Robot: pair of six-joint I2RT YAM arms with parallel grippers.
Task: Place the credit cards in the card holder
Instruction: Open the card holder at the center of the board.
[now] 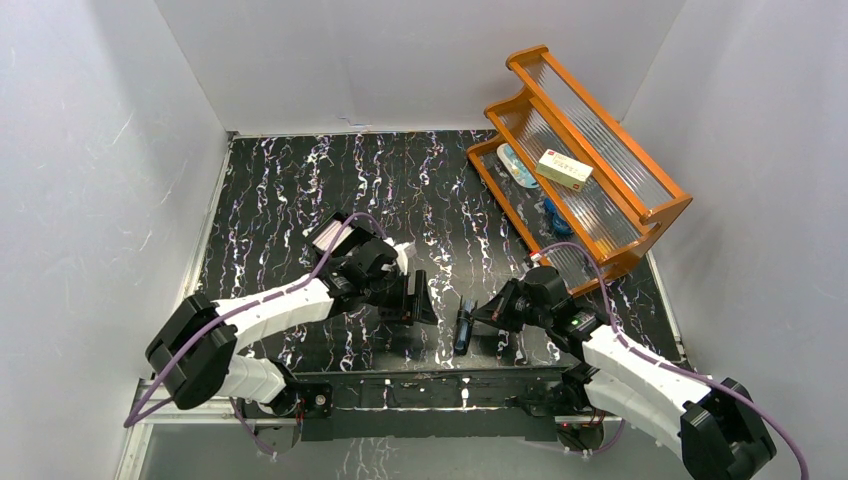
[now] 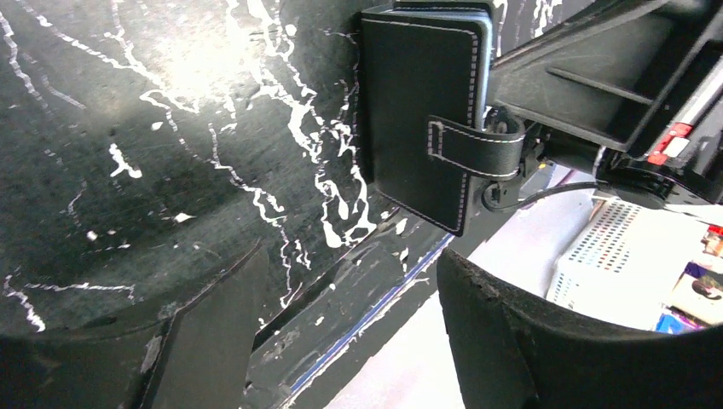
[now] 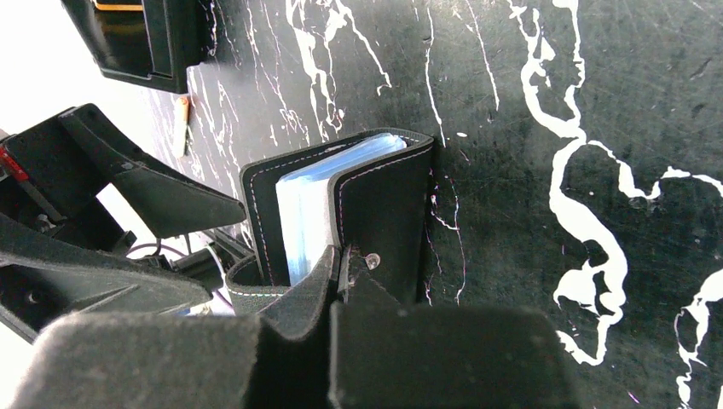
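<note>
The black card holder [image 1: 462, 326] stands on edge on the marbled mat between my two arms. My right gripper [image 3: 343, 274] is shut on one stitched cover by the snap stud, which spreads the blue-lined slots [image 3: 314, 213]. The left wrist view shows the card holder [image 2: 422, 111] from outside, its snap tab [image 2: 473, 146] hanging loose. My left gripper [image 2: 341, 336] is open and empty, just short of the holder. Of the credit cards, only a pale rectangle [image 1: 328, 236] behind my left arm and an orange edge [image 3: 119, 4] show, both in a black box.
The rigid black box [image 3: 149, 47] lies at the mat's left, behind my left arm. An orange wooden rack [image 1: 580, 160] with ribbed shelves stands at the back right and holds a cream-and-red carton [image 1: 563, 170]. White walls close in the mat on three sides.
</note>
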